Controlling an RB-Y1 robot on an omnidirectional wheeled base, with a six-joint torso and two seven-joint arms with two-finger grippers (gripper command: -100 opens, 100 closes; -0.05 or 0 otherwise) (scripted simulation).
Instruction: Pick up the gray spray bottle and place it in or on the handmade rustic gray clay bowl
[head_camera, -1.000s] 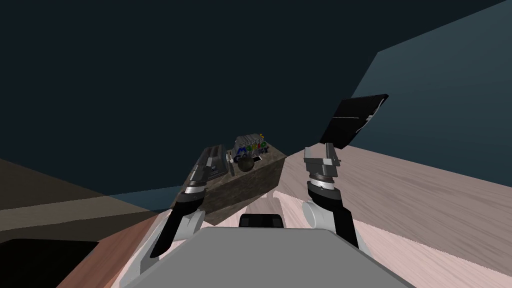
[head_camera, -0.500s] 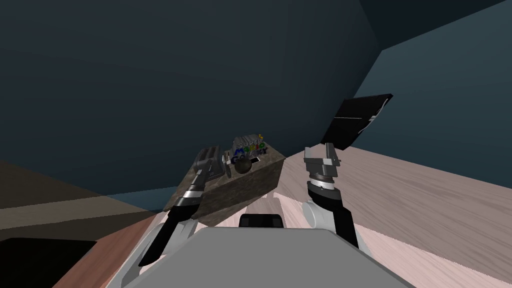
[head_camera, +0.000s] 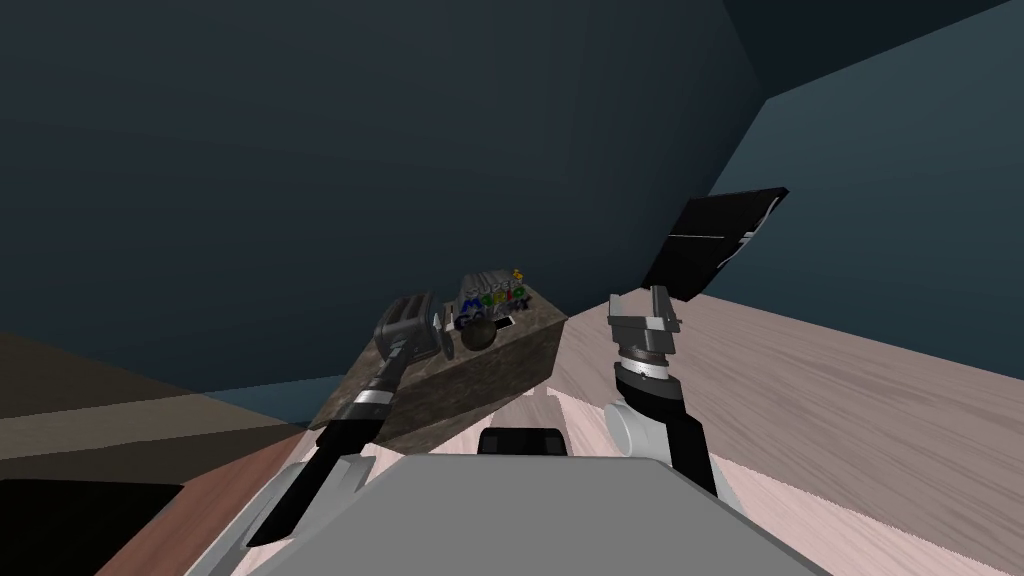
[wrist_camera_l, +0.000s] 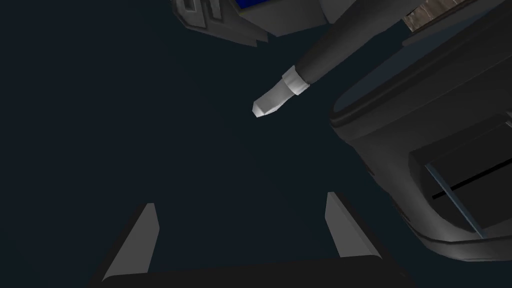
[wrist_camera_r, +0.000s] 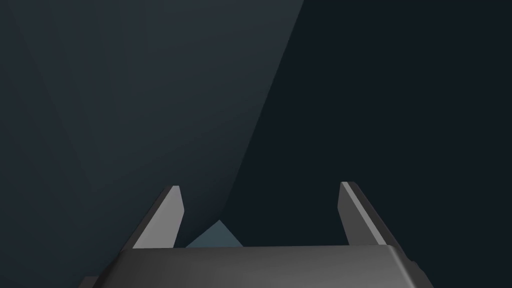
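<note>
Behind everything, a dark blue-grey wall (head_camera: 300, 150); below it, a pale plank floor (head_camera: 850, 400). On the floor, 1 mottled brown tabletop (head_camera: 490, 385), a plain block. High to its right, a black panel (head_camera: 715, 240) crossed by 1 thin white line.

At the tabletop's far end, a grey box (head_camera: 490, 295) with coloured lettering. Just in front of the box, a dark round bowl (head_camera: 478, 335). Inside not readable from the head view, so contents impossible to tell. Just beside the bowl, a small flat white-edged slab (head_camera: 503, 322).

Over the tabletop's left part, level with the bowl, the left claw (wrist_camera_l: 241, 202). 2 fingers (wrist_camera_l: 345, 230) spread wide, nothing between them. Ahead of that gap and clear of both fingers, the spray bottle (wrist_camera_l: 325, 62): a slim dark stem with a white collar and a pale grey tip. Rises from the tabletop, between the claw and the bowl.

Close beside the bottle in the left wrist view, a big dark rounded shape (wrist_camera_l: 380, 125). Unclear whether the same bowl.

Off the tabletop's right side, held up and well apart from the spray bottle, the right claw (wrist_camera_r: 261, 186). 2 fingers likewise spread, nothing gripped.
</note>
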